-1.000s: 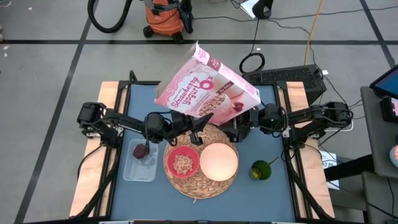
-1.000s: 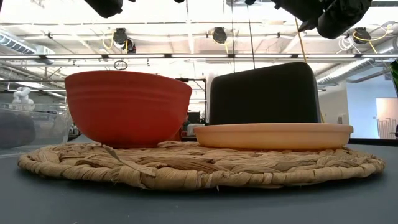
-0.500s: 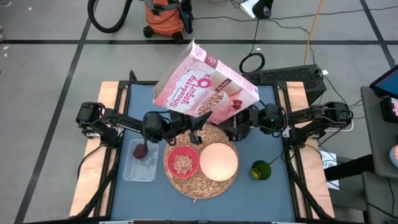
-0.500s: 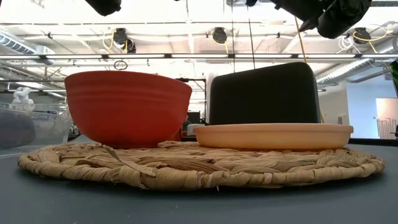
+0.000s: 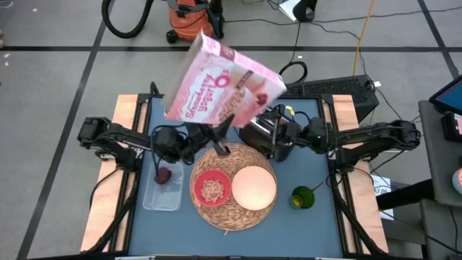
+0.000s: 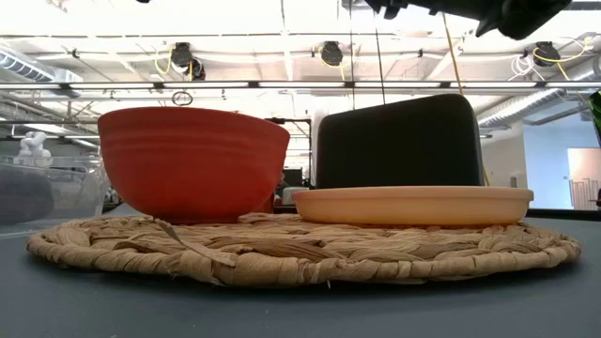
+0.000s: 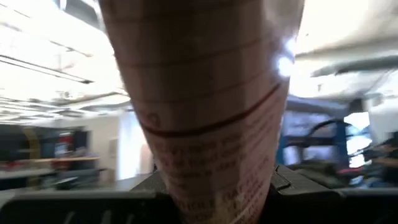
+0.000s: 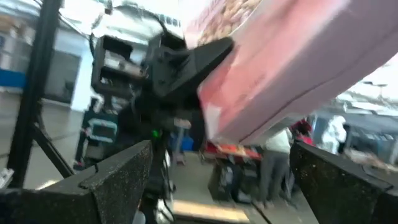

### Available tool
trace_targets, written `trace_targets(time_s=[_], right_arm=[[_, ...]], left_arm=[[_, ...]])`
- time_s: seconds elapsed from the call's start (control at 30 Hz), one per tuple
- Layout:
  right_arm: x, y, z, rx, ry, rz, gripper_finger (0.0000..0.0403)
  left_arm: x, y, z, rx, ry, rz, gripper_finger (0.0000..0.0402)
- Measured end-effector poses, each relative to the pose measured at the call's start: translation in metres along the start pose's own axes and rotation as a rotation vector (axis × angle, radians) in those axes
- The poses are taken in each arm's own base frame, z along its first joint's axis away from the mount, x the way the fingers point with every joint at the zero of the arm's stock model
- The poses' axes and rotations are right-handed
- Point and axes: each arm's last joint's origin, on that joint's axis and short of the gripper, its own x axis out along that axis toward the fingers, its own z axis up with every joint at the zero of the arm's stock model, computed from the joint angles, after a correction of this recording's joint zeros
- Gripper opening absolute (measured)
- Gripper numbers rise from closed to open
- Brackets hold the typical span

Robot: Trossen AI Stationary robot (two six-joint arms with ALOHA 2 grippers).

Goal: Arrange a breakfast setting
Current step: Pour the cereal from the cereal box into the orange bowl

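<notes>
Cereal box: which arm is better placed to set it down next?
Left. Its gripper already grips the cereal box; the right gripper is open beside it.

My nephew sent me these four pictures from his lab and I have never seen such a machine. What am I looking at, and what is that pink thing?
It is a robot with two dark arms at a blue table. One picture looks straight down, one looks level across the tabletop, and two come from cameras on the arms' wrists. The pink thing is a cereal box, held tilted in the air by the left gripper, jaws closed on its lower end. The right gripper waits beside it, jaws open. On the table a straw mat carries a red bowl of cereal and a bare cream plate. A clear tub holds a dark red fruit.
</notes>
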Motion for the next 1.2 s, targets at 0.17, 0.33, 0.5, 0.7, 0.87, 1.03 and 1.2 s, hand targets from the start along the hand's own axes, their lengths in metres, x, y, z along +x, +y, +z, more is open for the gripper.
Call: trace_targets(time_s=[0.17, 0.33, 0.5, 0.7, 0.87, 1.03, 1.2], right_arm=[[-0.006, -0.002, 0.004, -0.002, 0.070, -0.012, 0.0368], [-0.011, -0.002, 0.006, -0.003, 0.113, -0.002, 0.0368], [-0.011, -0.002, 0.005, -0.003, 0.116, 0.001, 0.0368], [-0.011, -0.002, 0.004, -0.003, 0.135, 0.005, 0.0368], [-0.011, -0.002, 0.003, -0.005, 0.144, 0.008, 0.0368], [-0.011, -0.002, 0.003, -0.005, 0.142, 0.007, 0.0368], [-0.011, -0.002, 0.003, -0.005, 0.139, 0.007, 0.0368]], left_arm=[[-0.002, 0.011, 0.021, 0.114, 0.043, 0.086, 0.0095], [-0.005, 0.027, 0.042, 0.224, 0.112, 0.214, 0.0095], [-0.011, 0.043, 0.066, 0.282, 0.151, 0.340, 0.0095], [-0.018, 0.057, 0.083, 0.370, 0.245, 0.486, 0.0095], [-0.022, 0.065, 0.090, 0.416, 0.336, 0.579, 0.0095], [-0.035, 0.072, 0.084, 0.414, 0.372, 0.608, 0.0095], [-0.062, 0.086, 0.061, 0.389, 0.398, 0.634, 0.0095]])
